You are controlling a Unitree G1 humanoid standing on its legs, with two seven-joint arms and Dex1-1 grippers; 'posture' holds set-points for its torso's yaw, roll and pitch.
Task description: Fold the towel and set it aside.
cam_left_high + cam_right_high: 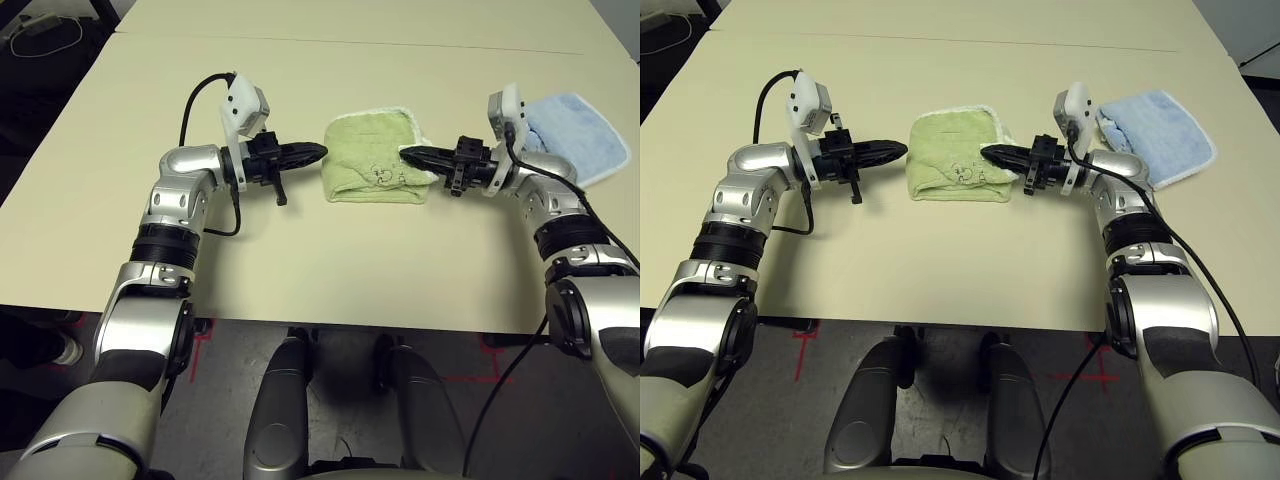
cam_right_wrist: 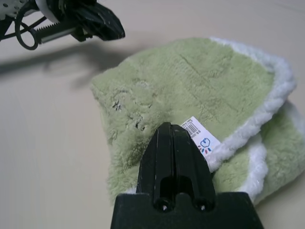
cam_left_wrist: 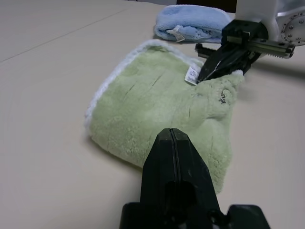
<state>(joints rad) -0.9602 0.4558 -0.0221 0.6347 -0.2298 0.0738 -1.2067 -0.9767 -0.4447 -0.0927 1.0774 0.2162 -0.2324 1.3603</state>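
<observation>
The green towel (image 1: 372,158) lies folded in the middle of the pale surface (image 1: 330,270), its white stitched edge along the far and right sides and the folded edge toward the near side. The left hand (image 1: 318,153), fingers pressed together and holding nothing, points level at the towel's left edge from just beside it. The right hand (image 1: 408,154), also pinched shut and empty, has its tip over the towel's right edge beside a small white label (image 2: 199,135). A blue towel (image 1: 578,138) lies far right. Bare surface stretches near, far and left.
</observation>
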